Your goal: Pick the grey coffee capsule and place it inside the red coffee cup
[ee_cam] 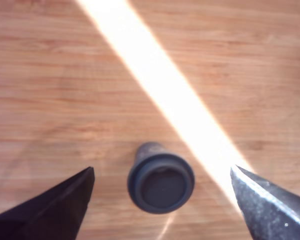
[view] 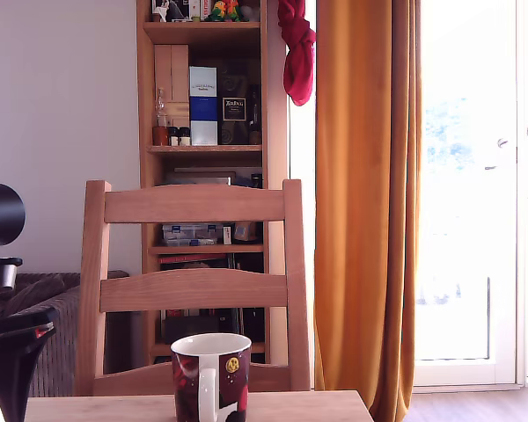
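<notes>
**A:** Where's the grey coffee capsule [ee_cam: 161, 182]?

**B:** On the wooden table [ee_cam: 50, 90], seen from above in the wrist view. Its wide round end faces the camera and the narrower end points away. It sits between the two dark fingers [ee_cam: 55, 210] of the gripper [ee_cam: 162, 187], touching neither.

**A:** So the tool is holding nothing?

**B:** Right, the jaws stand spread wide, with bare wood on both sides of the capsule. A bright stripe of sunlight [ee_cam: 155, 85] crosses the table just beside it.

**A:** And the red coffee cup [view: 211, 376]?

**B:** In the exterior view it stands upright at the table's far edge, white rim up, white handle facing the camera, a small yellow emblem to the right of the handle. Part of the black arm [view: 9, 352] shows at the exterior view's left, apart from the cup.

**A:** Anything around it?

**B:** A wooden chair [view: 194, 290] right behind the cup, then a bookshelf [view: 202, 132], an orange curtain [view: 365, 202] and a bright glass door [view: 475, 176]. Nothing lies between capsule and fingers
</notes>
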Robot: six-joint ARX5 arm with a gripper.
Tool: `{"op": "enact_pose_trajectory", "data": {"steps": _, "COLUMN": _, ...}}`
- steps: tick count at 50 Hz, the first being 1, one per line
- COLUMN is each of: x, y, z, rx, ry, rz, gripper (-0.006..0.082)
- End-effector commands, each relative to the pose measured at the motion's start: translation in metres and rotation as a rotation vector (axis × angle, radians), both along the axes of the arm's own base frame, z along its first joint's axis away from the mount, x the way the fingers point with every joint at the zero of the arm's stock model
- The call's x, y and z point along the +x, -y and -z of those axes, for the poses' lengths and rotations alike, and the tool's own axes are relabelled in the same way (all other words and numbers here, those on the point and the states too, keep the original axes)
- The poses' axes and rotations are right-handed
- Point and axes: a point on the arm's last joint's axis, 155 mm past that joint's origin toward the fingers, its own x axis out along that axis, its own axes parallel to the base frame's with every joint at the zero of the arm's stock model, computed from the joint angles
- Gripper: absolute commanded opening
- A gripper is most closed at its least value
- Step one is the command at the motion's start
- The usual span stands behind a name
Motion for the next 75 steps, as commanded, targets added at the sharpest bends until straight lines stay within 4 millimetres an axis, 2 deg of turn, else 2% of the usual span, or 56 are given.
{"op": "enact_pose_trajectory", "data": {"steps": 1, "x": 0.005, "y": -0.001, "z": 0.0, "rx": 0.014, "ry": 0.008, "rz": 0.005, "gripper": 0.0787}}
{"op": "enact_pose_trajectory", "data": {"steps": 9, "x": 0.004, "y": -0.002, "z": 0.002, "rx": 0.019, "ry": -0.001, "rz": 0.006, "gripper": 0.0766}}
{"op": "enact_pose_trajectory", "data": {"steps": 12, "x": 0.003, "y": -0.001, "z": 0.002, "rx": 0.015, "ry": -0.005, "rz": 0.006, "gripper": 0.0683}}
{"op": "enact_pose_trajectory", "data": {"steps": 16, "x": 0.002, "y": -0.001, "z": 0.002, "rx": 0.013, "ry": -0.008, "rz": 0.006, "gripper": 0.0529}}
{"op": "enact_pose_trajectory", "data": {"steps": 18, "x": 0.001, "y": -0.001, "z": 0.002, "rx": 0.014, "ry": -0.012, "rz": 0.006, "gripper": 0.0492}}
{"op": "enact_pose_trajectory", "data": {"steps": 23, "x": -0.003, "y": -0.002, "z": 0.003, "rx": 0.016, "ry": -0.026, "rz": 0.006, "gripper": 0.0475}}
{"op": "enact_pose_trajectory", "data": {"steps": 41, "x": 0.002, "y": -0.001, "z": 0.002, "rx": 0.014, "ry": -0.004, "rz": 0.024, "gripper": 0.0219}}
{"op": "enact_pose_trajectory", "data": {"steps": 50, "x": 0.015, "y": 0.004, "z": -0.002, "rx": -0.006, "ry": 0.038, "rz": 0.027, "gripper": 0.0203}}
{"op": "enact_pose_trajectory", "data": {"steps": 58, "x": 0.042, "y": 0.025, "z": -0.024, "rx": -0.102, "ry": 0.106, "rz": 0.044, "gripper": 0.0203}}
{"op": "enact_pose_trajectory", "data": {"steps": 68, "x": 0.079, "y": 0.067, "z": -0.073, "rx": -0.253, "ry": 0.225, "rz": 0.097, "gripper": 0.0203}}
{"op": "enact_pose_trajectory", "data": {"steps": 75, "x": 0.093, "y": 0.096, "z": -0.101, "rx": -0.328, "ry": 0.284, "rz": 0.137, "gripper": 0.0203}}
